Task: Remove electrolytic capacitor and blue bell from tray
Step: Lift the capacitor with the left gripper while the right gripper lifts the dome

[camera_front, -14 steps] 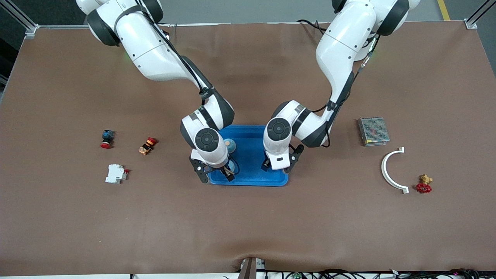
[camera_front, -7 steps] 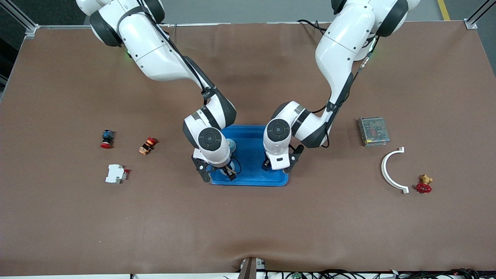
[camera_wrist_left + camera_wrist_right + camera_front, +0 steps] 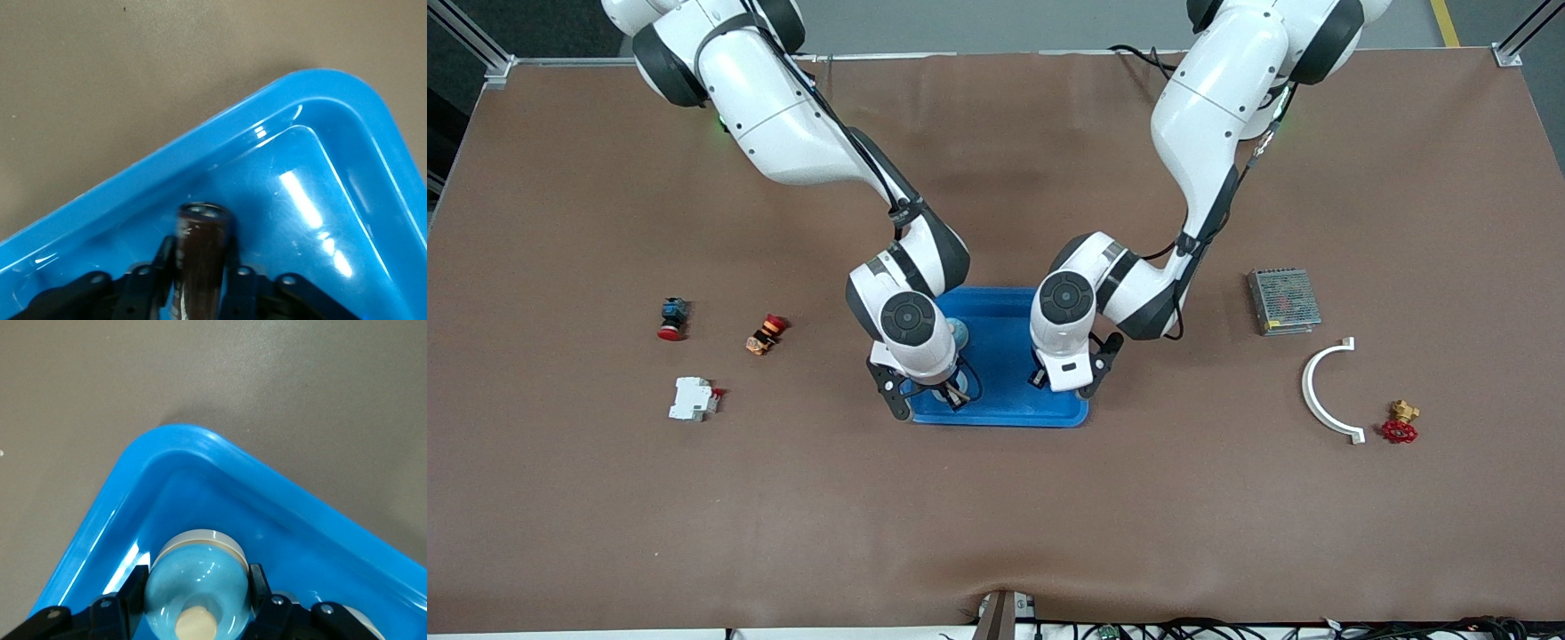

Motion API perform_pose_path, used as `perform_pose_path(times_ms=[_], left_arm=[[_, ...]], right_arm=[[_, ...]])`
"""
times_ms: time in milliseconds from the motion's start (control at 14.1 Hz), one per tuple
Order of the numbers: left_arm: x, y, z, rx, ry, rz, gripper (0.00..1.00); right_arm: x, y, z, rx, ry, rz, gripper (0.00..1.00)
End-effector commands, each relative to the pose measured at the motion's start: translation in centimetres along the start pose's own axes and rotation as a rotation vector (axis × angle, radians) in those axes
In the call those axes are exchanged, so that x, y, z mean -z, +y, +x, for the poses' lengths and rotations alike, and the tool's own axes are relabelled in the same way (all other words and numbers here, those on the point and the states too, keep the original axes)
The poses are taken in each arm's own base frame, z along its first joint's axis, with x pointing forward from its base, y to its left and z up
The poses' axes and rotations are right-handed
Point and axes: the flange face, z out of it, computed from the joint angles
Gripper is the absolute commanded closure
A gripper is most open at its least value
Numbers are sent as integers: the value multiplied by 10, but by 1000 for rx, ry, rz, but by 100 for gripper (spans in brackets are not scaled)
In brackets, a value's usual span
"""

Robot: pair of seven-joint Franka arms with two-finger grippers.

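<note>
A blue tray (image 3: 1005,418) lies at the table's middle, and both grippers reach down into it. My left gripper (image 3: 200,248) is closing on a dark brown cylindrical capacitor (image 3: 200,257) that stands low over the tray floor near a corner of the tray (image 3: 200,147). My right gripper (image 3: 197,583) is shut on a light-blue bell (image 3: 200,570) with a cream button, its fingers (image 3: 137,580) against the dome, close to another corner of the tray (image 3: 113,513). In the front view the left gripper (image 3: 1063,382) and right gripper (image 3: 950,394) sit under their wrists, hiding both things.
A light-blue rounded thing (image 3: 956,331) shows in the tray beside the right wrist. Toward the right arm's end lie a red button (image 3: 671,318), an orange switch (image 3: 765,333) and a white breaker (image 3: 694,398). Toward the left arm's end lie a metal box (image 3: 1283,300), a white curved piece (image 3: 1358,436) and a red-handled valve (image 3: 1400,422).
The right hand has shifted slightly toward the tray's middle. The left gripper is closing on the capacitor and the right has closed on the bell.
</note>
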Motion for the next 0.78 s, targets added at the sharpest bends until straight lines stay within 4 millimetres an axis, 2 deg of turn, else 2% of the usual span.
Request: perform_pose_path(times_ms=[0, 71, 213, 283, 425, 496, 567, 709], left_arm=[[-1, -3, 3, 12, 35, 7, 83], [0, -3, 3, 11, 36, 7, 83], [9, -1, 4, 12, 34, -1, 83], [18, 1, 7, 13, 36, -8, 83], [43, 3, 13, 15, 38, -17, 83], [57, 3, 18, 6, 40, -12, 83], [69, 4, 26, -9, 42, -10, 83], [101, 5, 37, -33, 44, -32, 83]], right_arm=[[17, -5, -8, -18, -2, 2, 100], [22, -5, -11, -14, -6, -7, 100], [45, -11, -8, -10, -7, -24, 100], [59, -14, -1, -4, -7, -36, 100], [75, -17, 6, 95, -9, -63, 100], [80, -17, 22, 123, -12, -74, 100], [97, -18, 37, 172, -15, -54, 100], [116, -16, 65, 286, -19, -59, 100]])
